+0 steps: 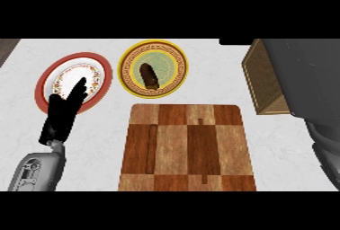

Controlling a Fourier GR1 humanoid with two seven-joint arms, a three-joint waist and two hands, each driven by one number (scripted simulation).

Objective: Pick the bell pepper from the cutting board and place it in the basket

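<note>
My left hand rests at the frame's left, fingers straight, keeping clear of the cutting board, while my right hand, its grip impossible to tell, sits upper right by the basket.

A white tabletop with faint grey marbling fills nearly the whole view, from six o'clock up to twelve. At ten o'clock its edge runs slantwise, and beyond it lies a dull grey-brown wedge; whether floor or wall cannot be told. The light is even and soft, with only weak shadows.
</note>
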